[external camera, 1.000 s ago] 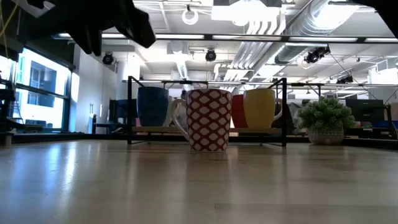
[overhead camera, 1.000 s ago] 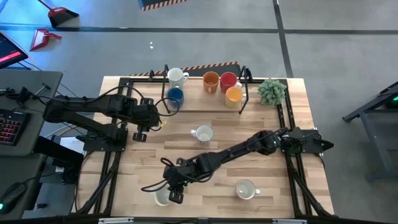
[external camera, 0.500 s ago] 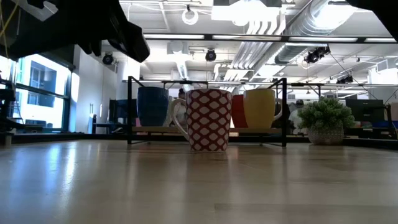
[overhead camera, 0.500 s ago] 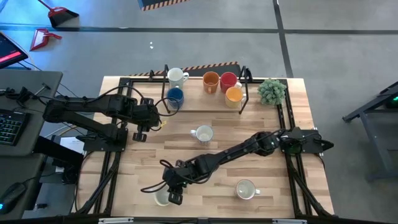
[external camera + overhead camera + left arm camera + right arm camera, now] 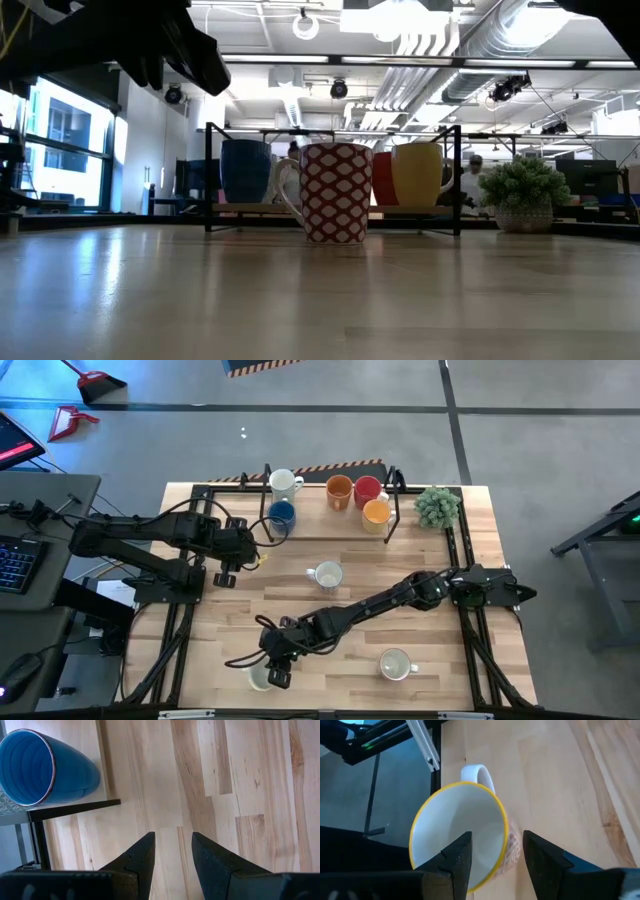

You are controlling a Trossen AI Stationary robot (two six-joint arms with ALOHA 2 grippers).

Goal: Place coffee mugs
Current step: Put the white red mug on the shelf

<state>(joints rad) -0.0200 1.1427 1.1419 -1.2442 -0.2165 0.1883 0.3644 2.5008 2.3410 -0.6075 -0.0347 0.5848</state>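
Observation:
My right gripper [image 5: 275, 668] [image 5: 497, 855] is open and points down over a white mug with a yellow rim [image 5: 462, 835] [image 5: 260, 678] that stands upright near the table's near-left edge. One finger is over the mug's inside and the other is outside its wall. No touch shows. My left gripper [image 5: 225, 568] [image 5: 172, 850] is open over bare table beside the blue mug [image 5: 35, 770] [image 5: 282, 513]. The blue, white [image 5: 285, 482], orange [image 5: 340, 490], red [image 5: 367, 488] and yellow [image 5: 376, 512] mugs stand on the rack shelf. Two more white mugs [image 5: 327, 574] [image 5: 396, 664] stand on the table.
A black-framed rack [image 5: 392, 510] stands along the far edge, and a small green plant [image 5: 437, 506] sits at its right. The low view shows the patterned mug [image 5: 335, 192] in front of the rack. Bare wood [image 5: 440, 650] lies between the loose mugs.
My right gripper has crept a little toward the table's near-left corner, closing in over the yellow-rimmed white mug. No mug has moved.

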